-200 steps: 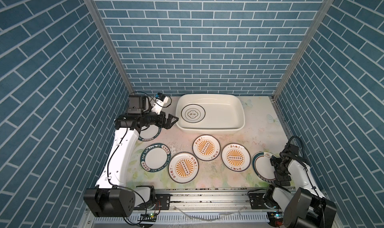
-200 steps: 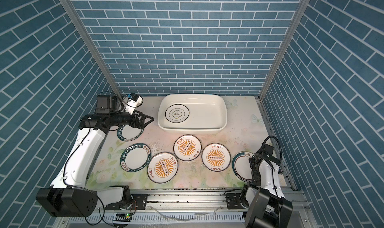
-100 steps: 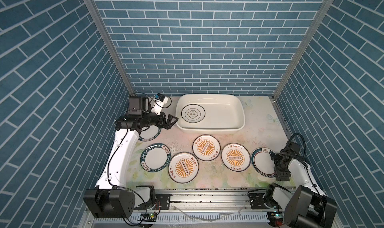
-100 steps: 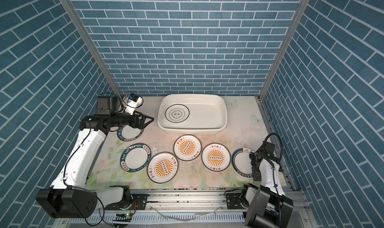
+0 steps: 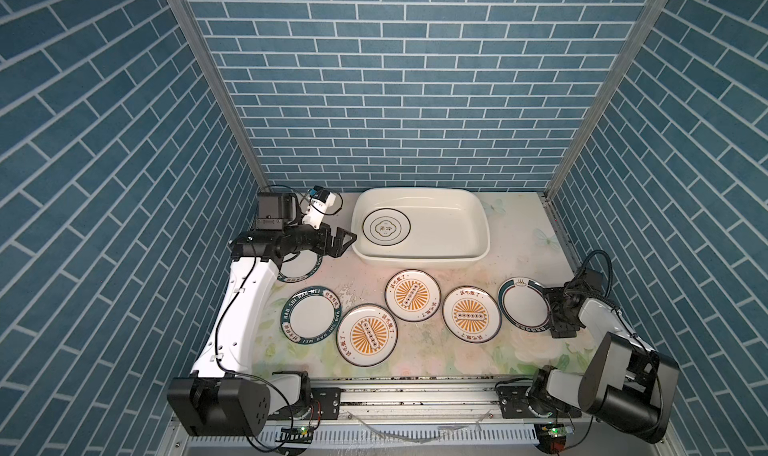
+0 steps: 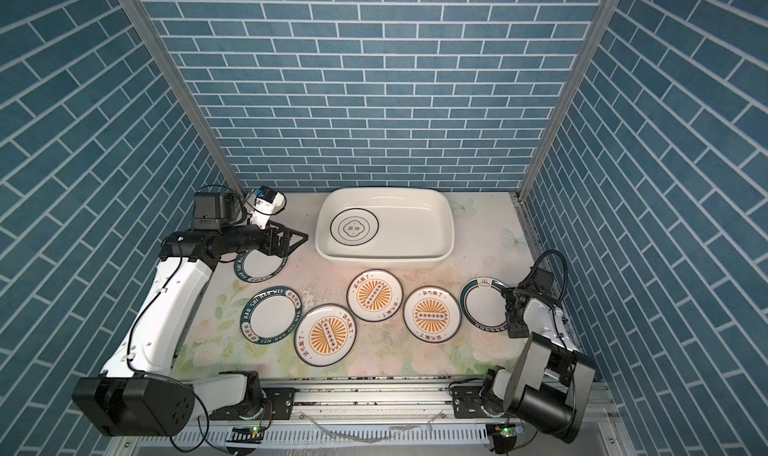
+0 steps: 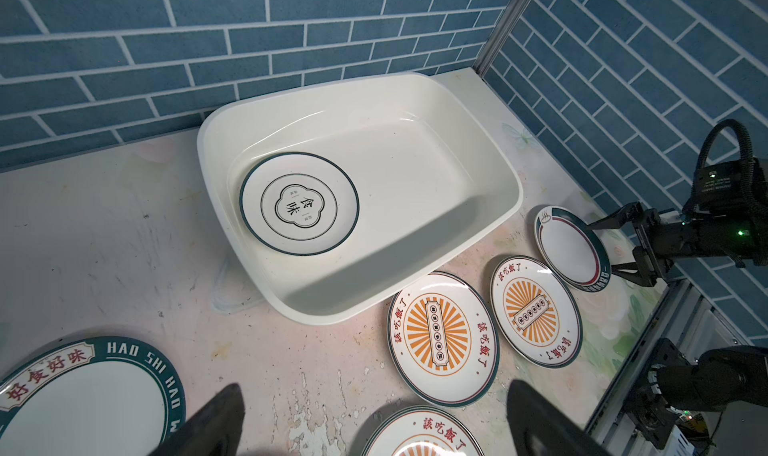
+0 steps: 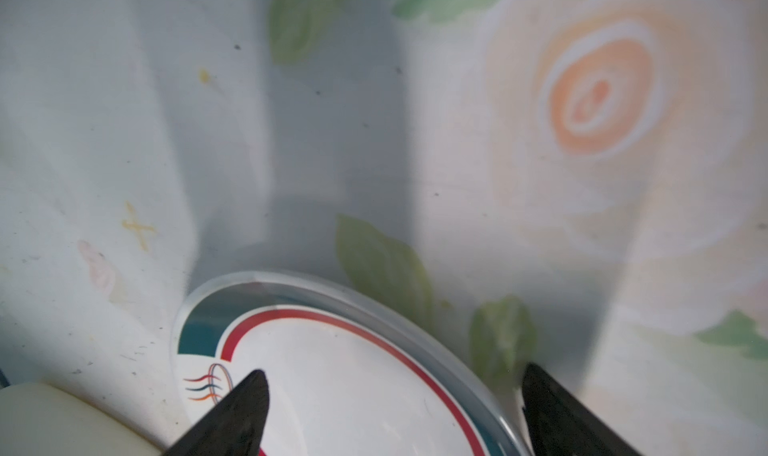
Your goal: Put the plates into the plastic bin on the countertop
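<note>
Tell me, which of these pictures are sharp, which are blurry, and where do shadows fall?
Right wrist view: soft and out of focus, the countertop blurred, broad grey shadows crossing it near the plate. Left wrist view: sharp, a dark shadow inside the plastic bin. Both top views: crisp, evenly lit.

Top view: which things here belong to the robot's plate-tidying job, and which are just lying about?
Part of the job:
plastic bin; ringed plate already inside it; sunburst plates; lettered teal-band plates; teal-rimmed plate on the right; countertop.

Just there:
blue brick walls; metal rail along the front.
</note>
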`<state>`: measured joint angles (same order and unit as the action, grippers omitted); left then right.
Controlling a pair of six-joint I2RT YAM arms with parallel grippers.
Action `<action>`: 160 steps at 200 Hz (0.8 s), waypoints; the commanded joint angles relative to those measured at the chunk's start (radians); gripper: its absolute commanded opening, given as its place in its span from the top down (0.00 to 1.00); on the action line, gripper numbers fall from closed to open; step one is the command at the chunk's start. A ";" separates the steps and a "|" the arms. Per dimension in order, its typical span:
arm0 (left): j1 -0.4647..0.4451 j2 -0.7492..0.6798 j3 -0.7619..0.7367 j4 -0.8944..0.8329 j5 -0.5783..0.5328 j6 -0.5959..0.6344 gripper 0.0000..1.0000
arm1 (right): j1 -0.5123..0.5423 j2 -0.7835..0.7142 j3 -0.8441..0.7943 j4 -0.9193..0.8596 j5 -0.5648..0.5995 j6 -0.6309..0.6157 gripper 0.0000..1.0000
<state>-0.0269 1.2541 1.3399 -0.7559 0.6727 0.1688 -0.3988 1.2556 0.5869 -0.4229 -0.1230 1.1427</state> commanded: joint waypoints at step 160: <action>-0.013 -0.021 -0.009 0.027 0.025 0.008 0.00 | -0.003 0.004 -0.065 0.080 -0.164 -0.188 0.19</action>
<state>-0.0315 1.2537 1.3399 -0.7422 0.6746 0.1692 -0.3996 1.3029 0.5663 -0.2436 -0.2726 1.0126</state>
